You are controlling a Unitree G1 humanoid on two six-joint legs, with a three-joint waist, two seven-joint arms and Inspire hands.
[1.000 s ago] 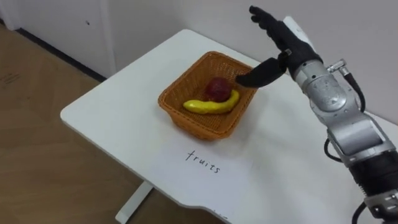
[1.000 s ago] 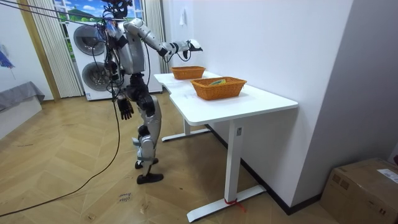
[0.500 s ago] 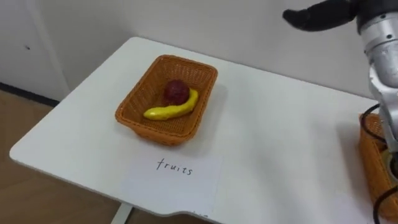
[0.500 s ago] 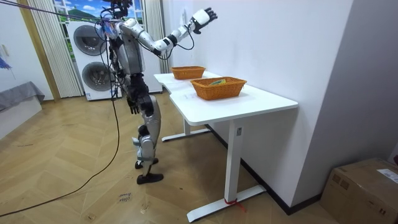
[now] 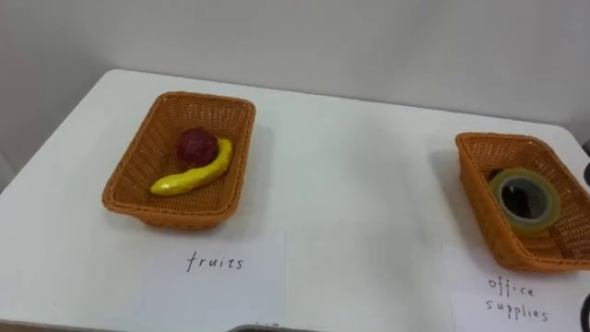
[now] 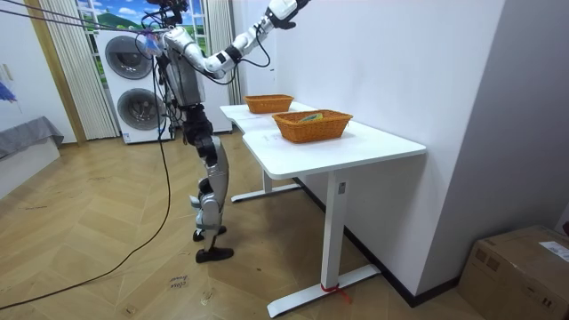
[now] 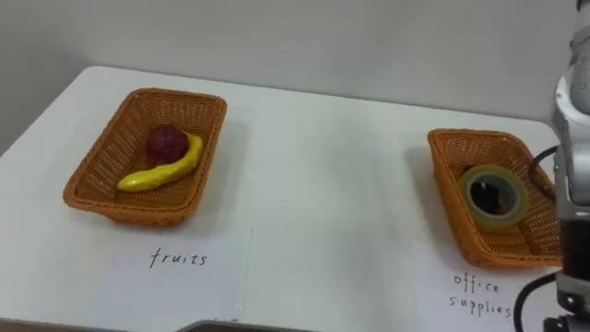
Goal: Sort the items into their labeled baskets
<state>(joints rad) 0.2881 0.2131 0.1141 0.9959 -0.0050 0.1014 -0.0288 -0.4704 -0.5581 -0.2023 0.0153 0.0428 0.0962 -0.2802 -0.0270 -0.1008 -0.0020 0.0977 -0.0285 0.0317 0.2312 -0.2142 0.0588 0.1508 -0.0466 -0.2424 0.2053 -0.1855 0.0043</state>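
Observation:
The fruit basket (image 5: pixel 238 166), woven and orange, stands on the left of the white table (image 5: pixel 359 194). In it lie a yellow banana (image 5: pixel 194 172) and a dark red fruit (image 5: pixel 196 146). The office supplies basket (image 5: pixel 473 194) stands at the right with a roll of tape (image 5: pixel 525 198) inside. In the room view I stand at the table's far end, with my right arm raised high and my right hand (image 6: pixel 284 7) at the top edge, well above both baskets. My right forearm (image 7: pixel 576 138) shows beside the office basket.
A paper label reading fruits (image 5: pixel 215 263) lies before the left basket, and one reading office supplies (image 5: pixel 514 297) before the right. A bare stretch of table separates the baskets. The wall runs close behind the table. Washing machines (image 6: pixel 133 89) stand behind me.
My right hand rose from just over the fruit basket to high overhead. The eye view swung right, bringing the office supplies basket into sight.

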